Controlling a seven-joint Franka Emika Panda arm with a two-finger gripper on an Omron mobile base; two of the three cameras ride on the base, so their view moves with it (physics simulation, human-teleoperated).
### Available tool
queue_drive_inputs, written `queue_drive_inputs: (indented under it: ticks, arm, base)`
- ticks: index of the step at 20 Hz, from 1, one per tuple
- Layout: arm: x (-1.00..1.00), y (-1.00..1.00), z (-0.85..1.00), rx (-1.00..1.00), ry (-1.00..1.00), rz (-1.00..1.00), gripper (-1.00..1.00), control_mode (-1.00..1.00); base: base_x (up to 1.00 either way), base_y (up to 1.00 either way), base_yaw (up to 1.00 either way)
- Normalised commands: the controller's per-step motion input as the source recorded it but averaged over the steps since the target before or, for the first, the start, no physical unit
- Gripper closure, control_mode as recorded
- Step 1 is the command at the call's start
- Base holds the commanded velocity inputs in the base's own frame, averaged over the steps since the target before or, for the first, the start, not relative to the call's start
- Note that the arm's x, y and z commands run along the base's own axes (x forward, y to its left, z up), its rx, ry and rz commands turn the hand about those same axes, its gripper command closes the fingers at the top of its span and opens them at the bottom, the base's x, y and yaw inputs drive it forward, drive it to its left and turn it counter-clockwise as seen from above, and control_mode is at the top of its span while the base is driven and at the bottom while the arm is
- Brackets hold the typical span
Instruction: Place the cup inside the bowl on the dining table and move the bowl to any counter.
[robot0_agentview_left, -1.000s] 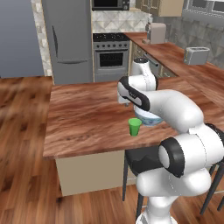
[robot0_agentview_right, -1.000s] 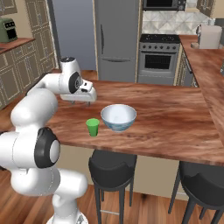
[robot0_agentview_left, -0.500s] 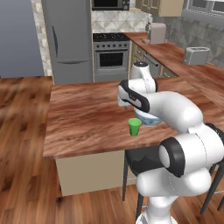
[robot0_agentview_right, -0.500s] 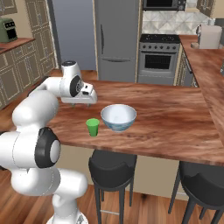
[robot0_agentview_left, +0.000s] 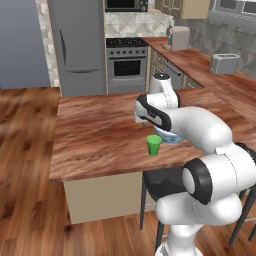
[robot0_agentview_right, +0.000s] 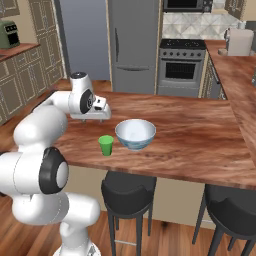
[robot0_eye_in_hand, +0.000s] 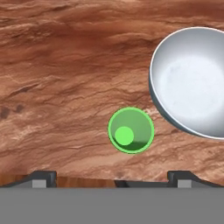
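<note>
The small green cup (robot0_agentview_left: 154, 145) (robot0_agentview_right: 106, 145) (robot0_eye_in_hand: 131, 130) stands upright on the wood-grain dining table (robot0_agentview_left: 95, 135) (robot0_agentview_right: 200, 135), near its front edge. Just right of it and apart from it sits the wide white bowl (robot0_agentview_right: 135, 133) (robot0_eye_in_hand: 192, 83), holding nothing; in the left base view my forearm partly covers the bowl (robot0_agentview_left: 169, 138). My gripper (robot0_agentview_right: 95, 119) (robot0_eye_in_hand: 113, 178) hangs above the table, pointing down, a little behind and to the left of the cup. Its jaws are open with nothing between them. In the hand view the cup lies just ahead of my fingertips (robot0_eye_in_hand: 43, 177).
Dark stools (robot0_agentview_right: 127, 192) (robot0_agentview_right: 232, 210) stand along the table's near side. A wood-top counter (robot0_agentview_left: 220, 80) with a toaster (robot0_agentview_left: 224, 63) runs at the right. The stove (robot0_agentview_left: 127, 65) and the grey fridge (robot0_agentview_left: 77, 45) stand behind the table.
My hand has come down a little and moved nearer to the cup. Cup and bowl have not moved.
</note>
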Motion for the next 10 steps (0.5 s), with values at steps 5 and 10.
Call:
queue_drive_inputs:
  ticks: [5,10]
  arm:
    - [0.09,0.0,-0.02,0.0,-0.06,0.01,-1.0,-1.0]
    - [0.02,0.0,0.0,-0.02,-0.02,0.0,-1.0,-1.0]
  base:
    - [0.0,0.0,0.0]
    - [0.0,0.0,0.0]
